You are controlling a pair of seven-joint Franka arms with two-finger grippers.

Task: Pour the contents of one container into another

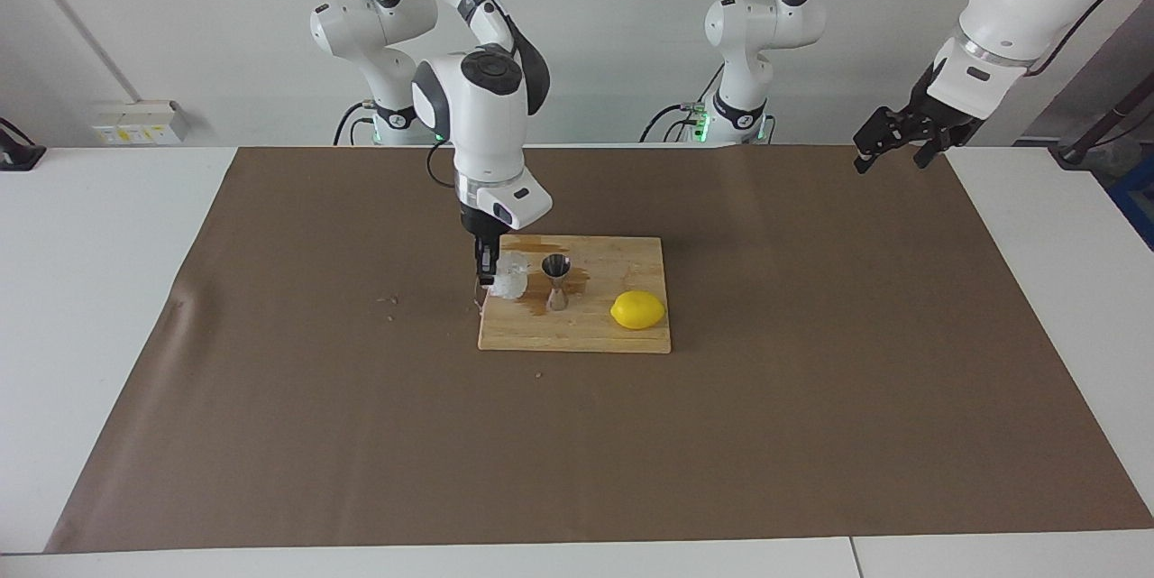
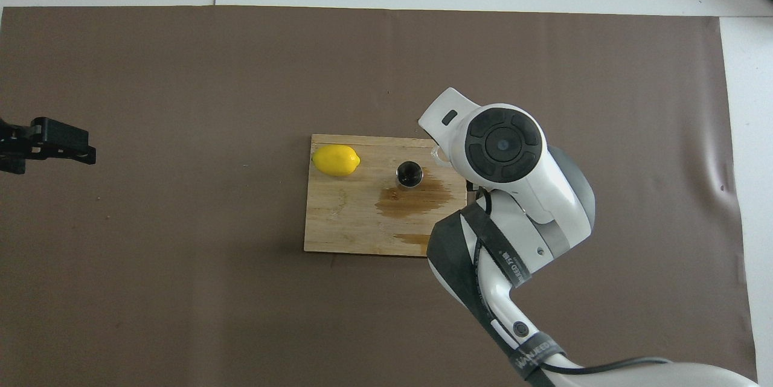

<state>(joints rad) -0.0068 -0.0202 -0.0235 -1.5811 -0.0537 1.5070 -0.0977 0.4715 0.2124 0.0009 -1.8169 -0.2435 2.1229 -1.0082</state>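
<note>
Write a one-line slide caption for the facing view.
Right pincer holds the glass cup over the cutting board beside the jigger; left pincer waits, open.

The cutting board (image 1: 577, 325) is pale wood with a visible grain, matt, darkened by a wet-looking brown stain (image 2: 416, 201) at about five o'clock from the jigger (image 1: 556, 281) in the overhead view. The jigger is shiny, smooth metal. The glass cup (image 1: 509, 279) is clear, faceted and whitish-translucent. The lemon (image 1: 637, 310) has a bright yellow, slightly glossy skin. A matt brown paper-like sheet (image 1: 811, 398) covers the smooth white table (image 1: 90, 289). The arm shells look like glossy white plastic.
</note>
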